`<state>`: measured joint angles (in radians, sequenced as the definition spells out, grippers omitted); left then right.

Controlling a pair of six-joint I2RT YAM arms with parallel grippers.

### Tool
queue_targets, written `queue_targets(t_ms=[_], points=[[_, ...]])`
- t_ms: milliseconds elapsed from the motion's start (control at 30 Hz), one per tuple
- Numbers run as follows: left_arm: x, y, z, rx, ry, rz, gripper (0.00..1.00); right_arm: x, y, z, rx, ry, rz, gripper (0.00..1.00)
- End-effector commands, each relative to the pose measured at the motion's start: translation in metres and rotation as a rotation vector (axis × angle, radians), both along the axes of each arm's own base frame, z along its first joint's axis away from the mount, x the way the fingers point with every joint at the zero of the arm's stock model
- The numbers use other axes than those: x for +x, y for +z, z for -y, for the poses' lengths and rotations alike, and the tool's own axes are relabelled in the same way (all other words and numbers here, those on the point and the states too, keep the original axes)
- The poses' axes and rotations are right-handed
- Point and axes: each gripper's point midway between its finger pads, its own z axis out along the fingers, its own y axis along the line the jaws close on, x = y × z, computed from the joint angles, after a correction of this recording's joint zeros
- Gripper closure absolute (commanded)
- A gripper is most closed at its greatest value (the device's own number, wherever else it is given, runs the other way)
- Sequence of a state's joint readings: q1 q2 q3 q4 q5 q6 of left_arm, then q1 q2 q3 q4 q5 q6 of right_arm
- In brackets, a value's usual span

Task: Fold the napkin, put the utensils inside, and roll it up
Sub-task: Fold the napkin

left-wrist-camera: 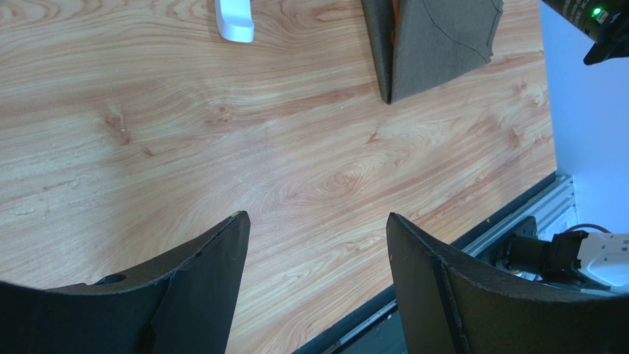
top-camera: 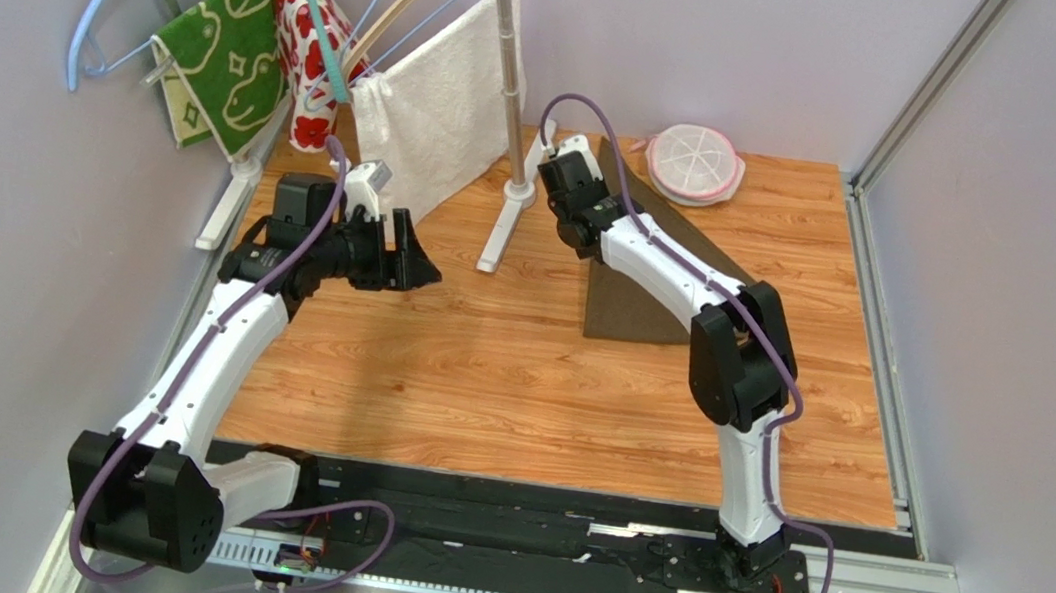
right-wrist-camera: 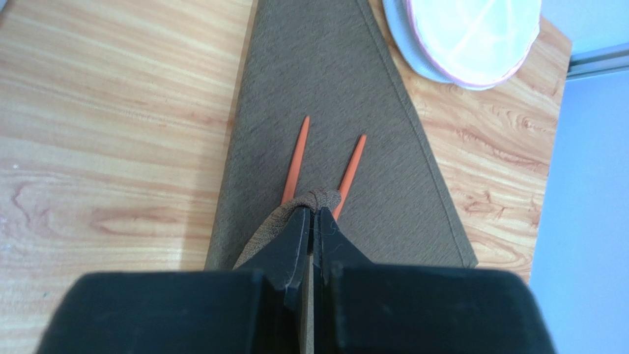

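- Overhead view, lower frame: both arms rise from a black rail at the near edge of the wooden bench (top-camera: 478, 381).
- Left of centre, the left hand (top-camera: 400, 254) hovers above bare wood. Its wrist view shows the jaws spread wide with nothing between them.
- Centre right, the napkin (top-camera: 633, 314) lies flat on the bench, folded into a dark brown wedge. The right arm crosses over much of it.
- In the right wrist view, the right hand (right-wrist-camera: 313, 215) fills the bottom of the frame. Its jaws are pressed together on a pinched-up bunch of the napkin's cloth.
- The utensils (right-wrist-camera: 297, 156) lie on the napkin at mid-frame as two orange stems side by side, spreading slightly toward the top. Their near ends are hidden under the pinched cloth, so which pieces of cutlery they are cannot be told.
- Upper right of the overhead view, a round pink-and-white mesh bag sits just beyond the napkin.
- Upper left, a white rack (top-camera: 504, 218) stands on the bench, with a white towel (top-camera: 437, 104) and a green cloth (top-camera: 232, 49) hanging beside it.
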<state>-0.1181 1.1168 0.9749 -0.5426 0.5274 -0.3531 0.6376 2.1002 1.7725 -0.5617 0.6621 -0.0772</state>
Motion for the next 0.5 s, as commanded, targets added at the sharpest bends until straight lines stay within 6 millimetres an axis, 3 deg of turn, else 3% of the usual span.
queue_targets(t_ms=[0,300,467], points=[[0.002,0.007,0.004,-0.020,-0.022,0.015,0.23,0.025,0.022,-0.002,0.001,0.000,0.077,1.00],[0.003,0.005,0.005,-0.024,-0.027,0.005,0.23,0.048,0.009,0.006,-0.041,-0.024,0.077,1.00],[0.003,0.005,0.006,-0.026,-0.028,0.003,0.23,0.054,-0.007,0.010,-0.075,-0.033,0.058,1.00]])
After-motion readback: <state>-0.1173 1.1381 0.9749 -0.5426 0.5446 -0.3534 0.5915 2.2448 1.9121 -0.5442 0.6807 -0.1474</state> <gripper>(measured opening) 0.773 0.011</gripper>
